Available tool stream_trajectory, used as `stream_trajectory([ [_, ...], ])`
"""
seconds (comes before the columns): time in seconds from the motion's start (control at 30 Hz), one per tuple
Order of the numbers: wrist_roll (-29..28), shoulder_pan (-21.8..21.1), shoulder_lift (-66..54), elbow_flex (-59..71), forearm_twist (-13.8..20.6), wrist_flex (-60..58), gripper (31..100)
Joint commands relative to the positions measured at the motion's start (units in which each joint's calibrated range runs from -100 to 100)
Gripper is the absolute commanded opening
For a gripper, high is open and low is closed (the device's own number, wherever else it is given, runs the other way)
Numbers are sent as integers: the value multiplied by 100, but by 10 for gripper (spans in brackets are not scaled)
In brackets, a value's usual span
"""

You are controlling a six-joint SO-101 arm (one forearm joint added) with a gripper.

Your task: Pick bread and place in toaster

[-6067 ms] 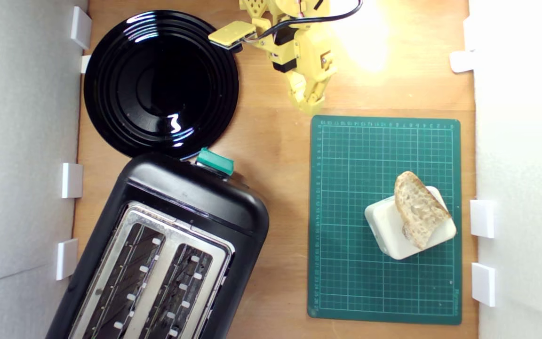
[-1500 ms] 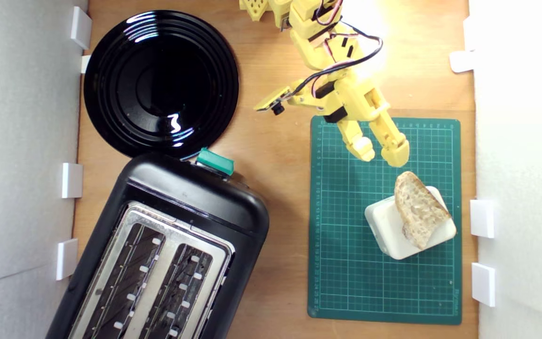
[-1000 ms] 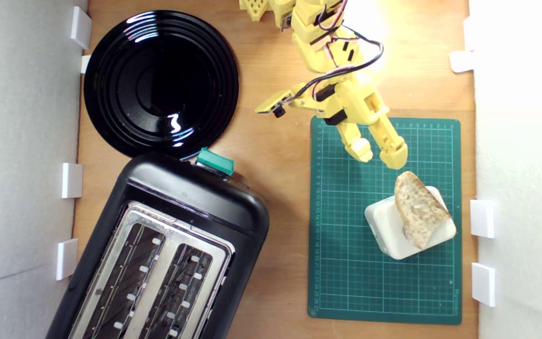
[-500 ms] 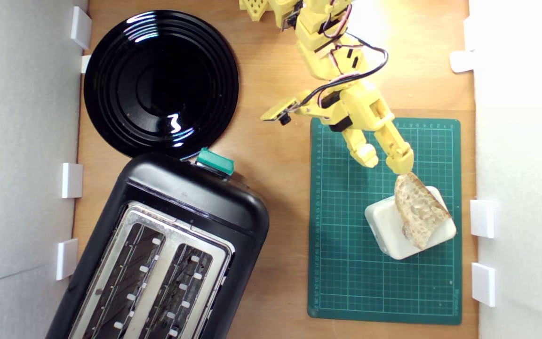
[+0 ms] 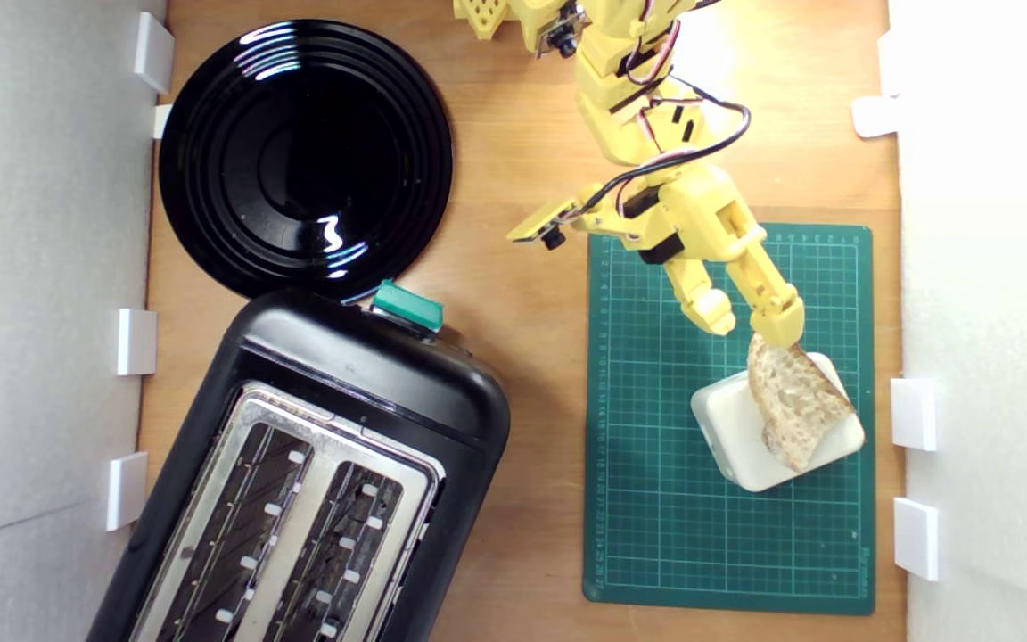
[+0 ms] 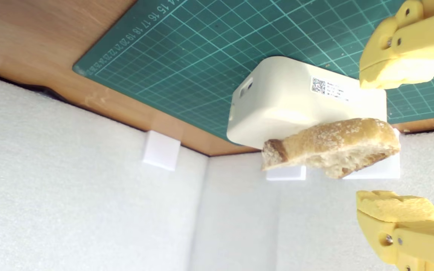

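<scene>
The bread (image 5: 794, 406), a wedge with pale holey crumb and tan crust, rests on a cream rounded block (image 5: 732, 437) on the green mat. My yellow gripper (image 5: 750, 325) is open, one fingertip overlapping the slice's pointed end, the other fingertip over the mat. In the wrist view the bread (image 6: 333, 146) lies ahead of the spread fingers, which straddle its level; my gripper (image 6: 398, 141) holds nothing. The black toaster (image 5: 371, 366) with silver slotted top and green lever knob (image 5: 408, 306) stands at the exterior view's lower left.
A round black plate (image 5: 304, 156) sits at the exterior view's upper left. The green cutting mat (image 5: 656, 499) covers the lower right part of the wooden board. White foam walls with small white blocks (image 5: 915, 413) border both sides.
Over the last six seconds my arm swung from the board's top centre down onto the mat, opened, and crept toward the bread until one fingertip overlaps its pointed end. Bread and block have not moved.
</scene>
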Motion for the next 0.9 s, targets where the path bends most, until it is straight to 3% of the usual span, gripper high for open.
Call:
stream_trajectory([
  [0.0,41,-113,93,-359,-38,-138,892],
  [0.87,41,-121,716,-1467,-47,7,891],
])
